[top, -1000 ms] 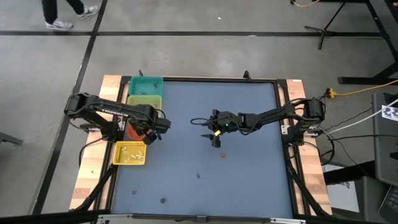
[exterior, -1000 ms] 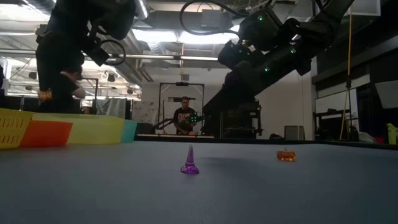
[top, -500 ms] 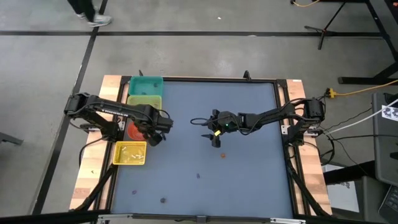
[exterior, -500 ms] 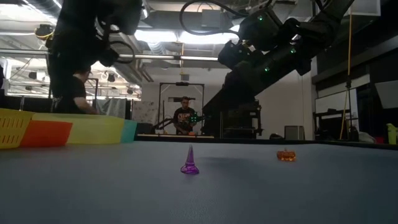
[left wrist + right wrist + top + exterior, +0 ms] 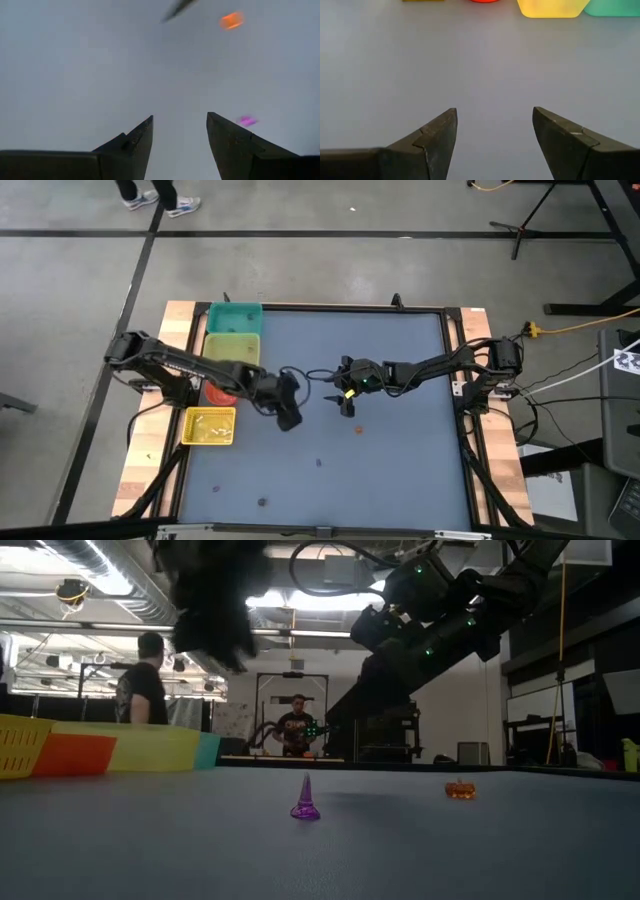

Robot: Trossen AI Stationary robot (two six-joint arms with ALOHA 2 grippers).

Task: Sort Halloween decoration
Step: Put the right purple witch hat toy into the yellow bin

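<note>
My left gripper [image 5: 289, 420] is hanging over the middle-left part of the blue table [image 5: 400, 470], with its fingers [image 5: 135, 142] spread apart and nothing between them. In the left wrist view I am seeing a small purple trinket [image 5: 246, 120] just beside one fingertip and an orange trinket [image 5: 231, 20] farther away.

My right gripper [image 5: 347, 409] is waiting near the table centre. Its fingers [image 5: 437, 135] are also spread and empty, and it is facing the row of bins: the yellow basket [image 5: 208, 427], the red bin [image 5: 216, 391], the yellow-green bin [image 5: 232, 346] and the teal bin [image 5: 234, 317].

In the low view the purple cone [image 5: 305, 799] is standing upright and the orange pumpkin [image 5: 460, 789] is lying well apart from it. From above, more small pieces are scattered toward the near edge.

I judge that these trinkets are very small and light, so a fingertip that is coming down a little off centre could knock the cone over or push it away. The two grippers are also working near each other, so they could collide.
</note>
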